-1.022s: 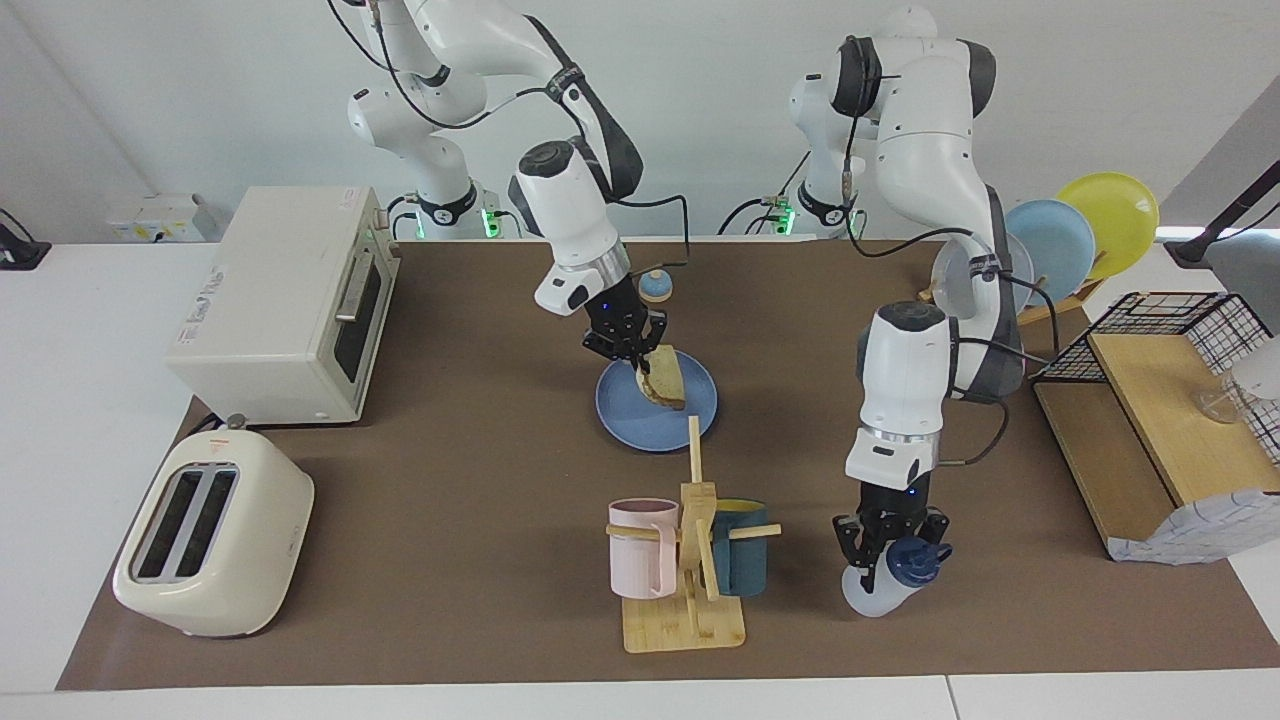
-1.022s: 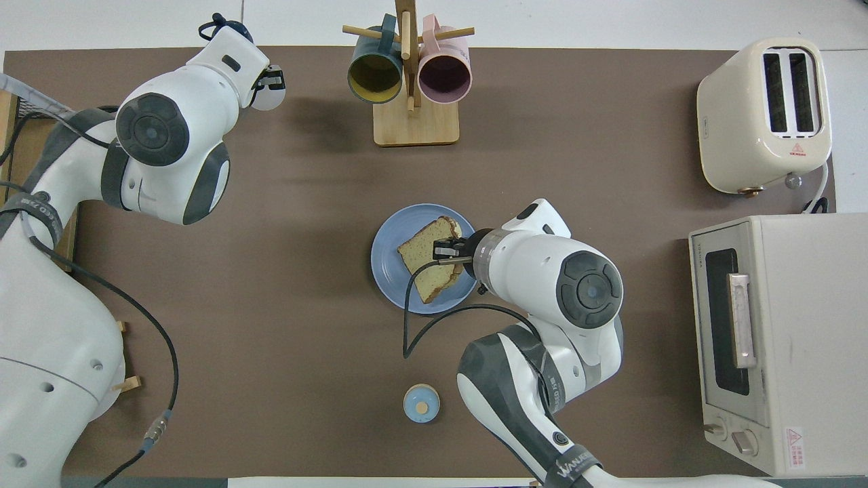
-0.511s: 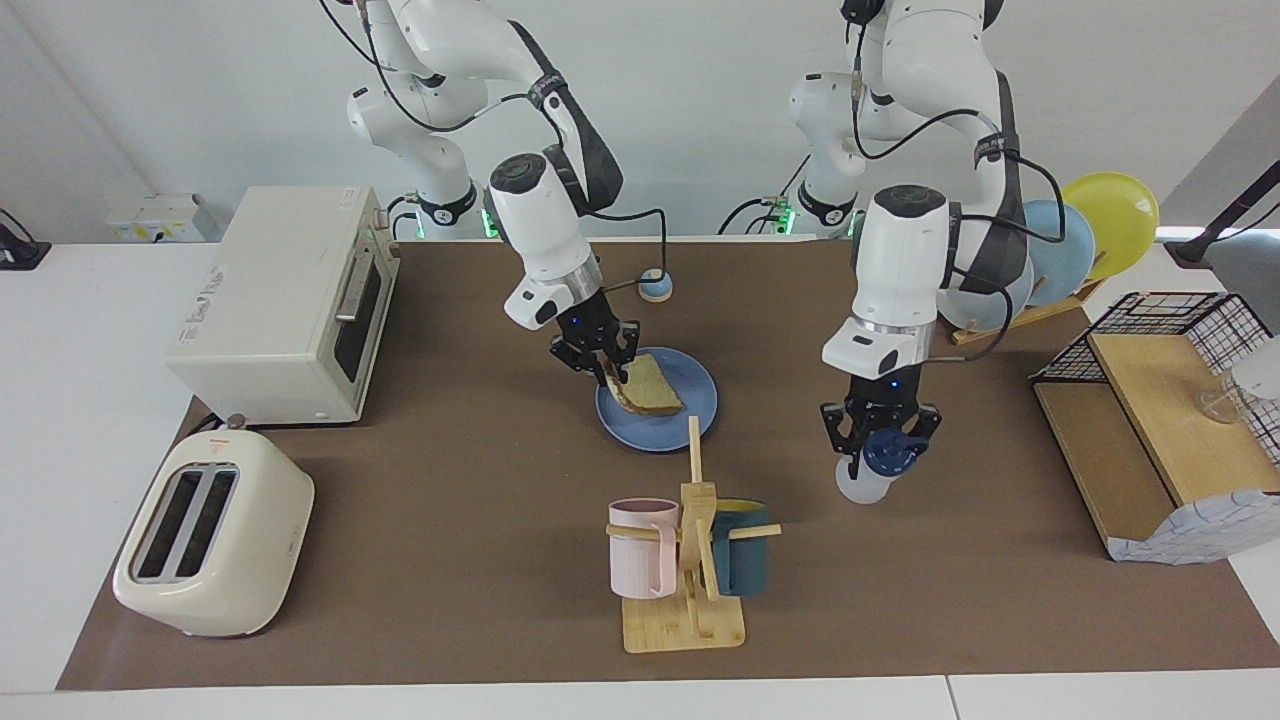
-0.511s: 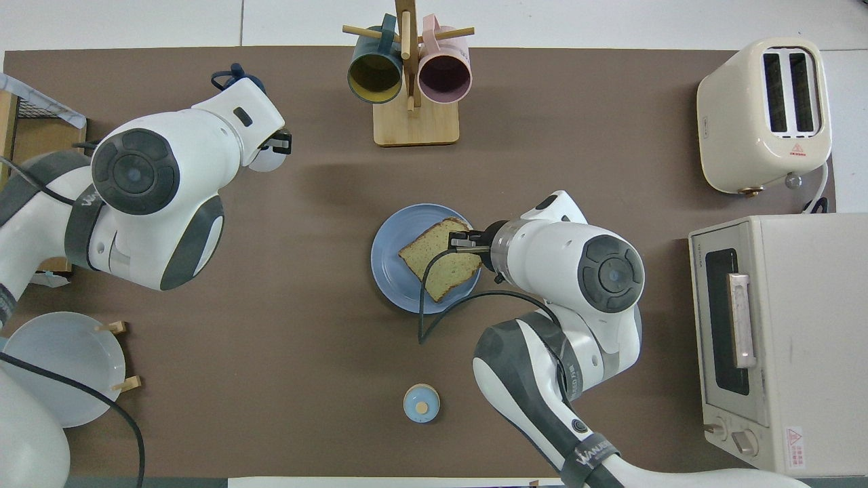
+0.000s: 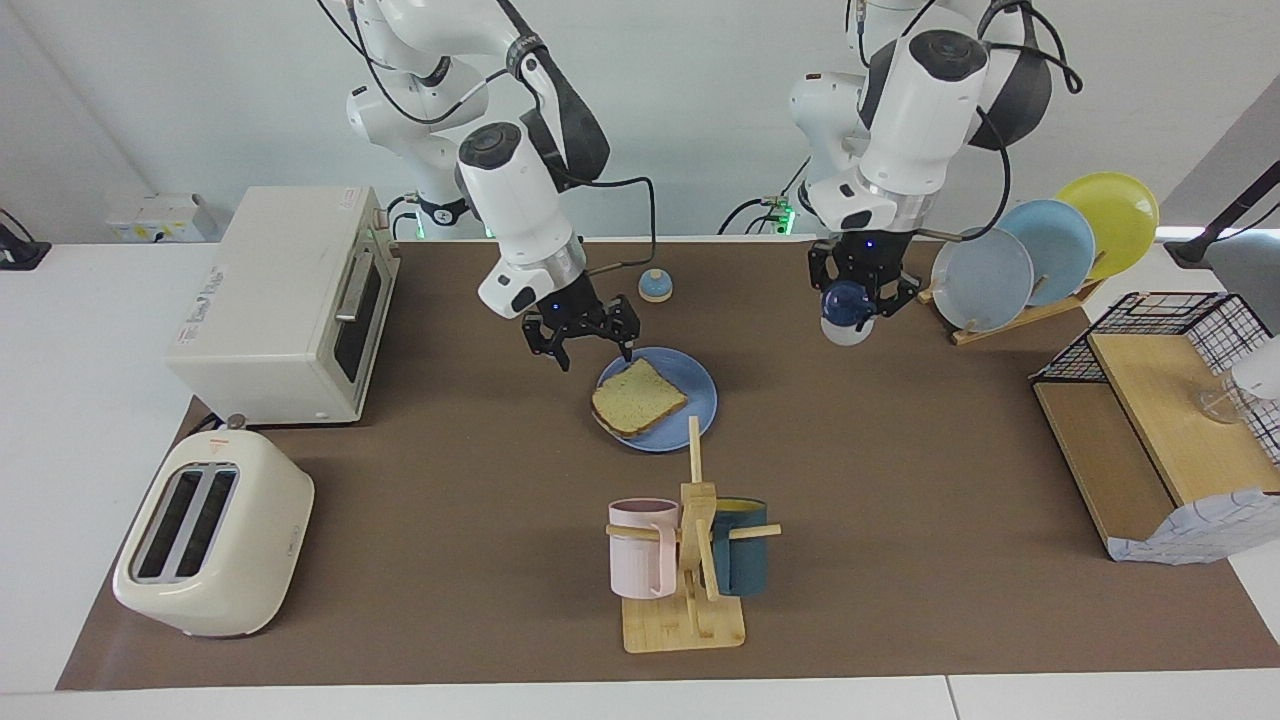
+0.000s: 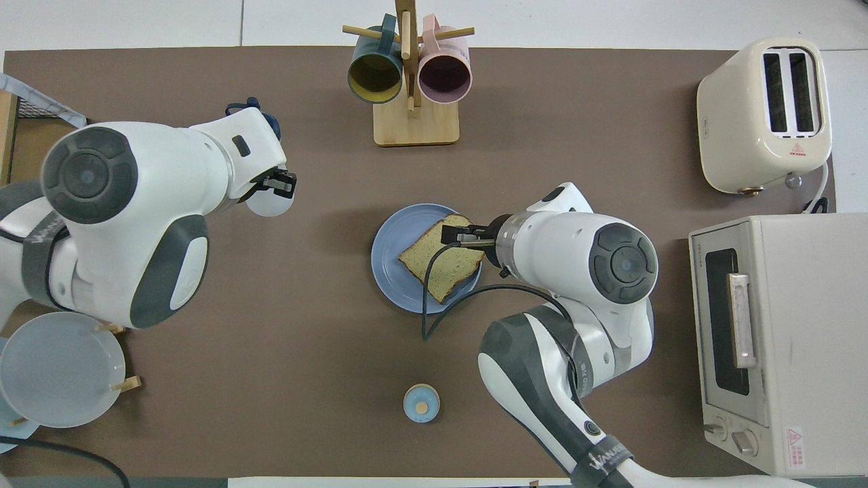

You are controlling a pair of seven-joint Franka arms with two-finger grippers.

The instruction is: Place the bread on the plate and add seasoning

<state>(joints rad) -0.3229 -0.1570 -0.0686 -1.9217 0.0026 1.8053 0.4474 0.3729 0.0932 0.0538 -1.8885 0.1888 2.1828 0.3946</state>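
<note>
The bread lies flat on the blue plate, one corner over the rim; it also shows in the overhead view on the plate. My right gripper is open and empty, raised just above the plate's edge toward the right arm's end; it also shows in the overhead view. My left gripper is shut on the seasoning bottle and holds it high, over the mat between the plate and the left arm's end. In the overhead view the bottle shows under the left gripper.
A toaster oven and a toaster stand at the right arm's end. A mug rack stands farther from the robots than the plate. A blue-domed bell sits nearer the robots. A plate rack and a wire basket stand at the left arm's end.
The right gripper let go of the bread, which now lies flat on the plate, and rose. The left gripper lifted the bottle off the table and carried it up and toward the robots.
</note>
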